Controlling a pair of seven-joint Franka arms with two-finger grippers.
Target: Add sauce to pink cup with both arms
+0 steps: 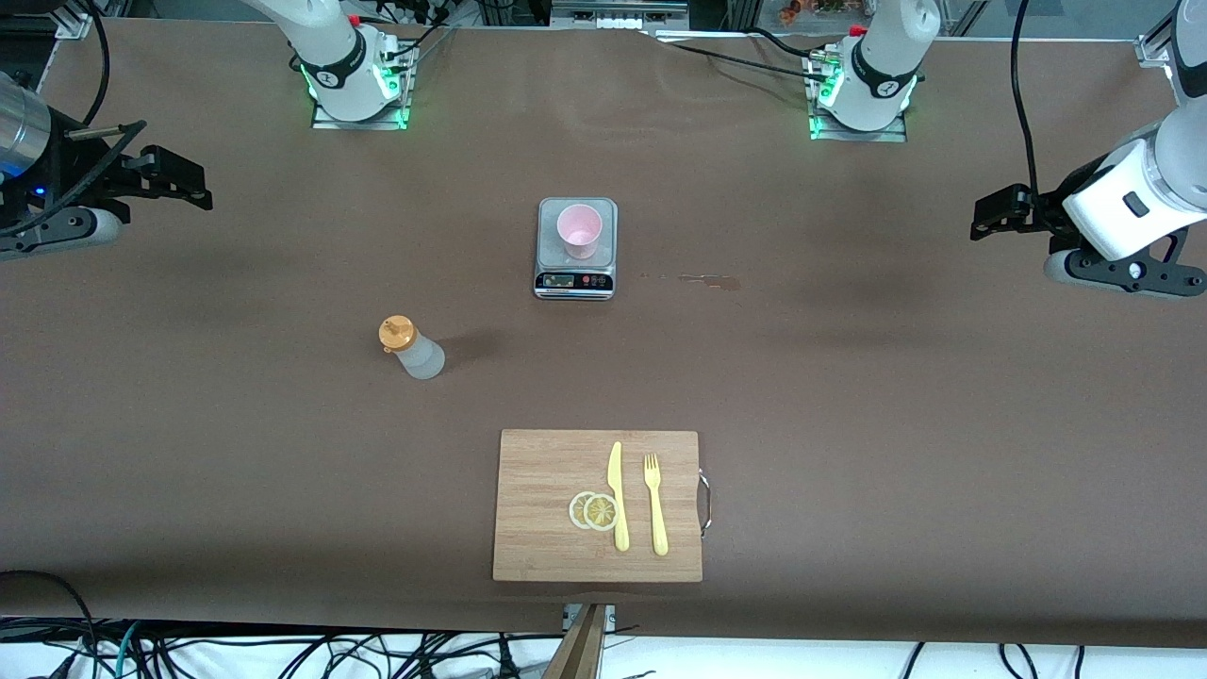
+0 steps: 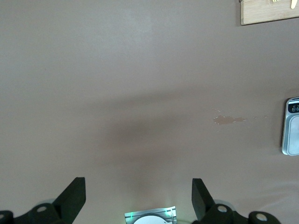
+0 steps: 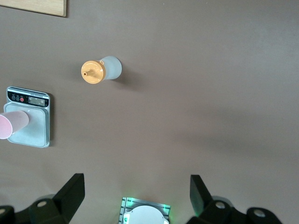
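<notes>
The sauce bottle point(image 1: 412, 347), translucent whitish with an orange cap, stands upright on the table, nearer the front camera than the scale and toward the right arm's end. It also shows in the right wrist view point(image 3: 101, 70). The pink cup point(image 1: 578, 230) stands upright on the grey kitchen scale point(image 1: 576, 279); the cup point(image 3: 11, 124) and the scale point(image 3: 32, 133) also show in the right wrist view. My right gripper point(image 1: 179, 179) is open and empty, raised over its end of the table. My left gripper point(image 1: 1000, 213) is open and empty, raised over its end.
A wooden cutting board point(image 1: 547, 471) lies nearest the front camera, bearing lemon slices point(image 1: 594, 511), a yellow knife point(image 1: 618, 495) and a yellow fork point(image 1: 654, 503). A small stain point(image 1: 709, 279) marks the table beside the scale. The scale's edge point(image 2: 292, 127) shows in the left wrist view.
</notes>
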